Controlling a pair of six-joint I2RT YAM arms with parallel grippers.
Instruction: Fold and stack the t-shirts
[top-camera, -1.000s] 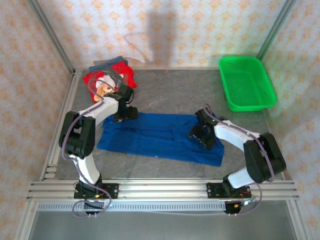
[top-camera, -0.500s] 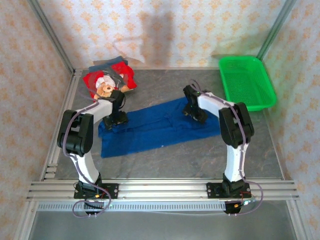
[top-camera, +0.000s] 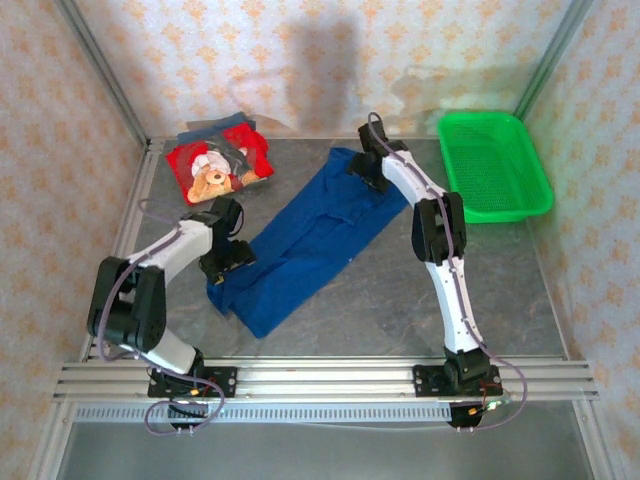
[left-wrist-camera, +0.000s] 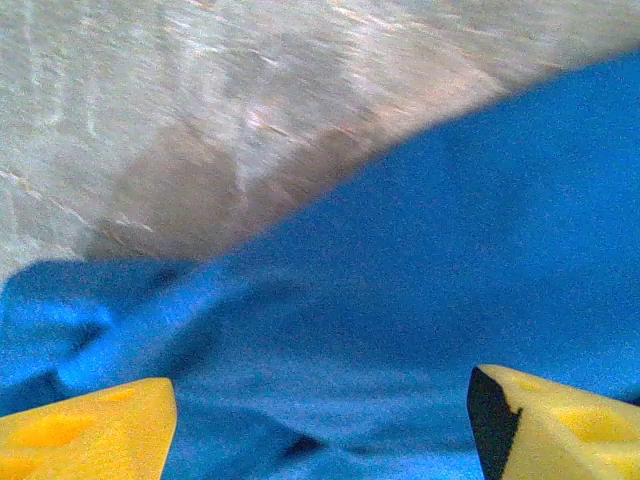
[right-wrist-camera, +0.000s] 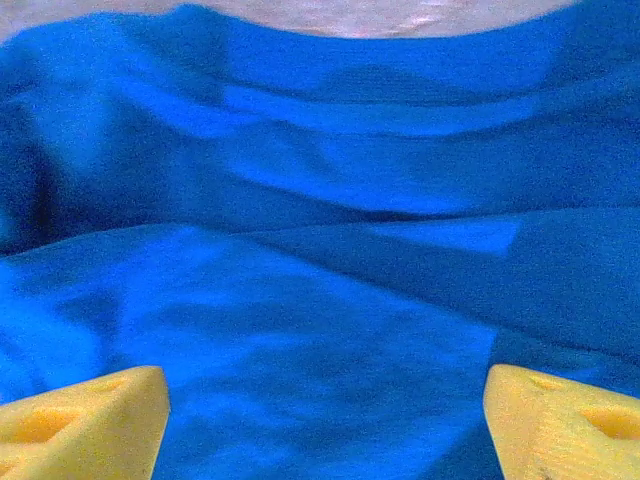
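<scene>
Well, the left claw (top-camera: 228, 255) has its jaws spread wide with nothing pinched between them. Its yellow foam fingertips (left-wrist-camera: 85, 430) sit far apart, low over the near end of the royal-blue soft cloth t-shirt (top-camera: 310, 235), where the fabric bunches into a small lump toward 8 o'clock in its wrist view. The right claw (top-camera: 365, 165) is likewise wide open, its yellow pads (right-wrist-camera: 560, 420) straddling rippled blue cloth at the shirt's far end. Between the two claws the shirt lies as a long diagonal band on the grey stone-look tabletop (top-camera: 420, 300). It runs from roughly 7 o'clock up to 1 o'clock, with no lettering showing. I'd guess each claw is set at an opposite end so the garment can be drawn straight and flat for a fold. It looks folded lengthwise but not yet folded up short. At 10 o'clock, in the far corner, the red teddy-bear-print t-shirt (top-camera: 215, 165) lies folded on darker folded shirts (top-camera: 225, 125). That pile reads to me as the stack the blue shirt should join. The green plastic mesh basket (top-camera: 500, 212) sits at 2 o'clock, apart from the cloth.
</scene>
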